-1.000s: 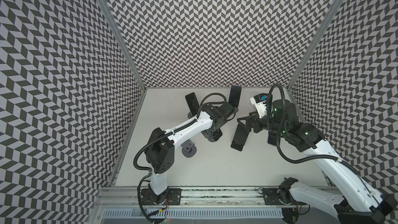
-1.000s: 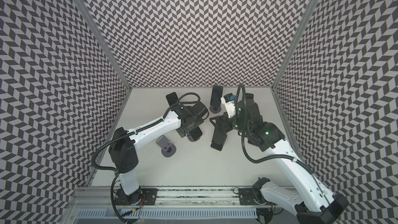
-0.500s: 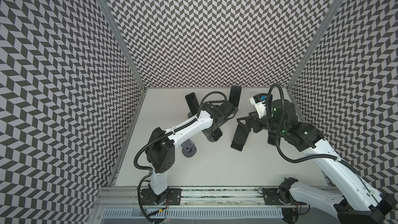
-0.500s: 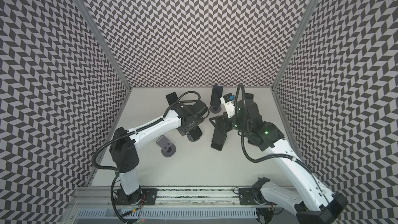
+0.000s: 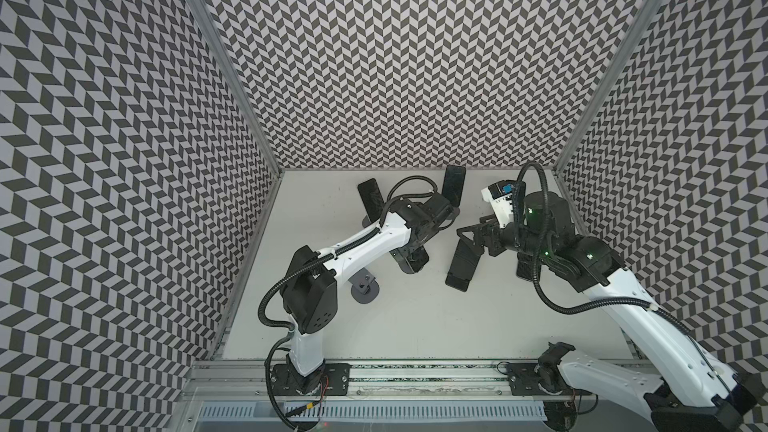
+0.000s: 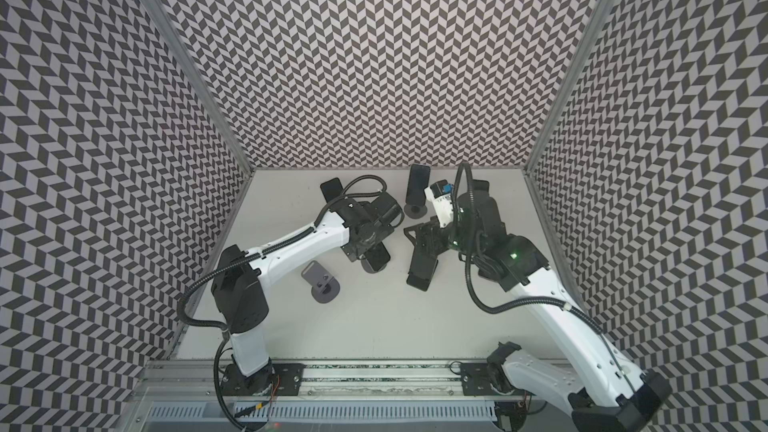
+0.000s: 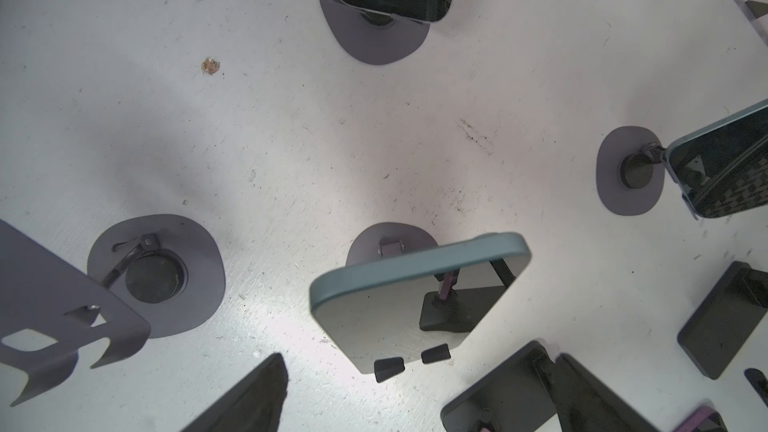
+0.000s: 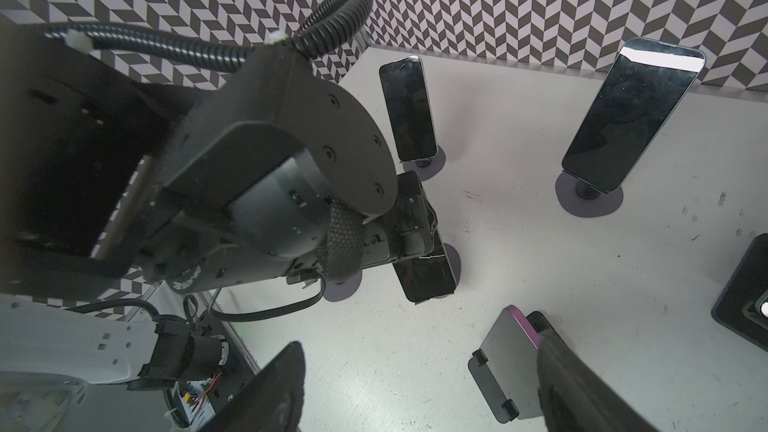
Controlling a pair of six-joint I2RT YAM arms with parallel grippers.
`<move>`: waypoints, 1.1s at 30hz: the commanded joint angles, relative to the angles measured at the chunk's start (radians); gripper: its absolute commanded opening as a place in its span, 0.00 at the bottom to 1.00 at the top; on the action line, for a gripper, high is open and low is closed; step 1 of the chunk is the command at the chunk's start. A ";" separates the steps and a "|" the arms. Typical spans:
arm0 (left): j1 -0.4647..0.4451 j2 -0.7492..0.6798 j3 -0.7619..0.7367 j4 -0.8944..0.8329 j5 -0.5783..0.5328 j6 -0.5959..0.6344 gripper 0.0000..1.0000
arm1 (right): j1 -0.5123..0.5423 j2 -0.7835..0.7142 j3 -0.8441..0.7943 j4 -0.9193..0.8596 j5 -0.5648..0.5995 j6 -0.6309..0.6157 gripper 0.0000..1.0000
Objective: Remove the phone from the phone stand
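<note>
A teal-edged phone (image 7: 399, 309) leans on a grey phone stand (image 7: 374, 243) mid-table; in both top views it shows partly under the left wrist (image 5: 417, 261) (image 6: 376, 263). My left gripper (image 7: 419, 361) hovers over its lower end, open wide, with both fingers clear of it. A purple-edged phone (image 8: 503, 363) rests on a black stand (image 8: 540, 324), seen from above as a dark slab (image 5: 461, 263) (image 6: 424, 270). My right gripper (image 8: 422, 351) is open at its upper end. One finger (image 8: 573, 384) is against the phone's edge, the other stands well apart.
Two more phones stand on grey stands near the back wall (image 5: 371, 200) (image 5: 454, 188). An empty grey stand (image 5: 364, 286) (image 7: 158, 276) sits beside the left arm. A dark flat slab (image 7: 715, 326) lies on the table under the right arm. Patterned walls enclose three sides.
</note>
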 commanded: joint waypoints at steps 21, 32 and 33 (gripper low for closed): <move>0.012 0.000 -0.016 -0.011 -0.021 0.000 1.00 | 0.004 0.002 -0.013 0.054 -0.011 -0.011 0.85; 0.035 0.029 0.006 0.012 -0.040 0.035 1.00 | 0.005 -0.004 -0.017 0.053 -0.011 -0.012 0.85; 0.037 0.033 0.008 0.011 -0.038 0.035 1.00 | 0.005 -0.003 -0.017 0.052 -0.010 -0.013 0.85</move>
